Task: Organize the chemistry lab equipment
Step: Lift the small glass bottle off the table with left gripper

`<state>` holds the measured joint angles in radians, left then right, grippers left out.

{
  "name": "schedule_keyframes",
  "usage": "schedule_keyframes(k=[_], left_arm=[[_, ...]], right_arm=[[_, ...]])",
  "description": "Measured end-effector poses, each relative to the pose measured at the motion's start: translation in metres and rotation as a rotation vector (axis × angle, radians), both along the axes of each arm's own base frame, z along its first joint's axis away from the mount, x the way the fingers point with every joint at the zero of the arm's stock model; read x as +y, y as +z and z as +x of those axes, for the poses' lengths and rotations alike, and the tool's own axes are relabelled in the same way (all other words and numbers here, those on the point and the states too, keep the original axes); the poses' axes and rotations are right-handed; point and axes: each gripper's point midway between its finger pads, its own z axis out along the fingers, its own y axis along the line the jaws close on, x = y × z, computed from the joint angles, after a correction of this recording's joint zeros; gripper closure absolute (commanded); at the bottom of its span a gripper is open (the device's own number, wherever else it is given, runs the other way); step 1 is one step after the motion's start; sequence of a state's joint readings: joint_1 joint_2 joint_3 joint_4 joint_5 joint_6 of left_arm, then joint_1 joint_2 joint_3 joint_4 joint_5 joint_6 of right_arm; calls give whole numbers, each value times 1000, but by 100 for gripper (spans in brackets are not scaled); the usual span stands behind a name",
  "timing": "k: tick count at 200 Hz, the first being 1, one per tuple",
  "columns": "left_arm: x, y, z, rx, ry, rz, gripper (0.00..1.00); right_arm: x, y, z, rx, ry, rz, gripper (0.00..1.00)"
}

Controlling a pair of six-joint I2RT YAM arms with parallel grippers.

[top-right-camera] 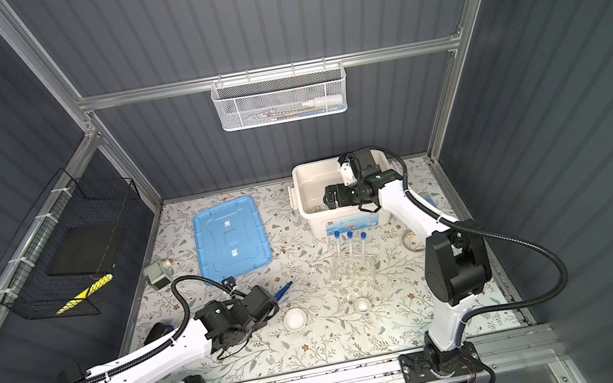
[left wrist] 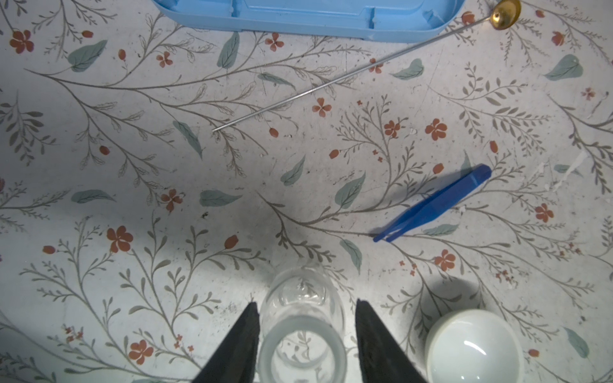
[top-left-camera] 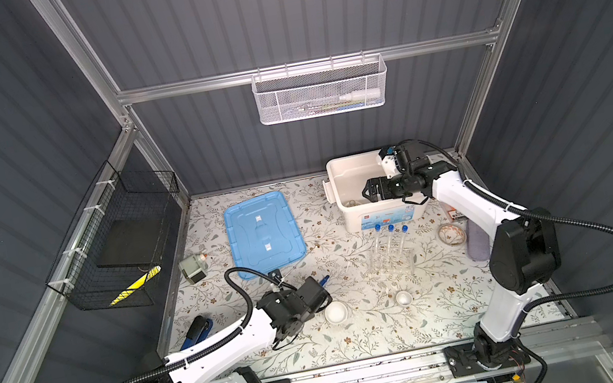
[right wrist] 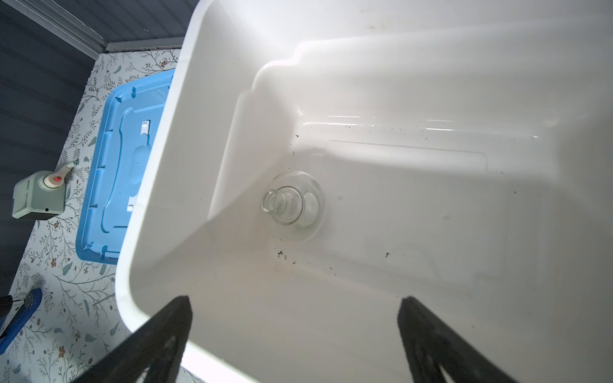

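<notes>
In the left wrist view my left gripper (left wrist: 306, 301) stands open astride a small clear glass flask (left wrist: 302, 331) upright on the table; one finger is almost against the glass, and a narrow gap shows at the other. Blue tweezers (left wrist: 434, 204), a thin rod (left wrist: 331, 81) and a white dish (left wrist: 474, 345) lie close by. My right gripper (right wrist: 295, 298) hangs open and empty over the white bin (right wrist: 159, 165), where another flask (right wrist: 293, 205) stands. In both top views three blue-capped test tubes (top-left-camera: 391, 227) stand in the clear rack (top-left-camera: 390, 262). A second white dish (top-left-camera: 403, 297) sits in front of it.
The bin's blue lid (top-left-camera: 263, 233) lies flat at mid-left. A grey pump bottle and a blue-and-black stapler (top-left-camera: 197, 329) sit along the left edge. A patterned saucer (top-left-camera: 452, 234) and a greyish cylinder (top-left-camera: 477, 240) stand by the right arm.
</notes>
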<state>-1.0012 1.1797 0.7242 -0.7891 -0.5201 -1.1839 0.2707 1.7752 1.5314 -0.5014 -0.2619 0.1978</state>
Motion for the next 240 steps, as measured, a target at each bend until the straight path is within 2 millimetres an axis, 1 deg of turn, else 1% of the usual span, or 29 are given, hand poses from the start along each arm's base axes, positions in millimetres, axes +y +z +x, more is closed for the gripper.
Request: schedule_keyframes(k=[32,59,107,174,202,240], left_arm=[[0,0,0,1,6,-2,55],[1,-1,-1,4,6,0,60],[0,-2,-1,8,5,1,65],[1,0,-1,12,3,11,66],[-1,10,2,0,4,20,66],[-8,35,13,-48,2,13,66]], right_arm=[[0,0,0,0,-1,0,1],[-2,0,1,0,-4,1,1],[-5,-2,1,4,-11,0,1],[-8,-2,2,-5,-16,2,1],[-9,3,-1,-14,-16,6,1],[-11,11,-5,-36,-17,14,1]])
